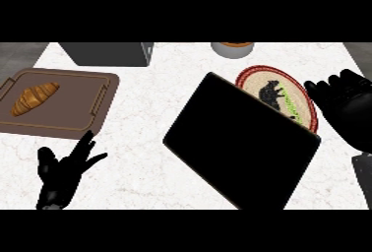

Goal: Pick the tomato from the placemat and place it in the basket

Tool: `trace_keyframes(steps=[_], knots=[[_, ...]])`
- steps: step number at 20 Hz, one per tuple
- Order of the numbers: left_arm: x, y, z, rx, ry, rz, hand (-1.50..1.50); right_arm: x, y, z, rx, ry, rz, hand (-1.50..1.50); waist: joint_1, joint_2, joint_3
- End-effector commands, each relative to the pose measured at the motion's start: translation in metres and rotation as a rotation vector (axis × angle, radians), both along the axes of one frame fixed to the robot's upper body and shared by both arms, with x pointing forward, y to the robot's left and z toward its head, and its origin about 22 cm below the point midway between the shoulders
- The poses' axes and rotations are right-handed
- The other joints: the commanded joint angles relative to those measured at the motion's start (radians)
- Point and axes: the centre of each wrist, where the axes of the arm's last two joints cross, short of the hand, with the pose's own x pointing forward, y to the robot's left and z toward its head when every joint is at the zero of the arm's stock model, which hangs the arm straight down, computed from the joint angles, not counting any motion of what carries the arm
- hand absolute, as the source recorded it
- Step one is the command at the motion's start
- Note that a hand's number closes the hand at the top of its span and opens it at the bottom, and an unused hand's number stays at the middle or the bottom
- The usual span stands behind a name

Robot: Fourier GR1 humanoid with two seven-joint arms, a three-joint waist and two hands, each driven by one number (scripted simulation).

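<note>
Nearest to the robot, the left hand (64, 172) sits low on the left over the marble worktop (152, 147), fingers spread wide and holding nothing, just parked there. Next out is the black basket (240, 147), lying on a slant with its long axis running from far-left to near-right. I can't spot a tomato anywhere on it, or anywhere else in the view.

The bit that matters is that the right hand (345, 108) is right up against the right side of the round woven placemat (256, 82), so the placemat lies directly to that hand's left, and the basket's far edge covers the placemat's near side. I honestly can't tell what that hand is doing. My guess is the tomato is tucked inside it, and a short move left would put it over the placemat. The left hand is way too far off to matter.

Further back on the left there's a brown tray (87, 113) with a croissant (35, 97)
</note>
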Motion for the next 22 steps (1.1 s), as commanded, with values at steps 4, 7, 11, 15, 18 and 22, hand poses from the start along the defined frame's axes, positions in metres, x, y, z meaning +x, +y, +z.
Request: trace_keyframes(steps=[4,7,11,15,18,22], knots=[[-0.005,-0.002,-0.008,0.002,0.056,-0.023,0.00,-0.003,0.017,0.083,-0.267,-0.713,0.149,1.50,0.065,0.041,0.008],[0.004,-0.010,0.000,0.001,0.012,-0.073,0.00,-0.002,0.034,0.070,-0.462,-0.794,0.299,1.50,0.120,0.098,0.007],[0.011,-0.017,0.008,-0.001,-0.024,-0.116,0.00,-0.005,0.047,0.062,-0.624,-0.899,0.418,1.50,0.145,0.123,0.013],[0.015,-0.022,0.012,-0.009,-0.046,-0.130,0.00,-0.006,0.059,0.044,-0.684,-0.948,0.523,1.50,0.160,0.150,0.018],[0.016,-0.024,0.015,-0.003,-0.061,-0.146,0.00,-0.007,0.065,0.036,-0.715,-1.000,0.585,1.50,0.162,0.147,0.022],[0.018,-0.025,0.017,-0.003,-0.066,-0.157,0.00,-0.010,0.076,0.015,-0.743,-1.012,0.680,1.50,0.171,0.157,0.024]])
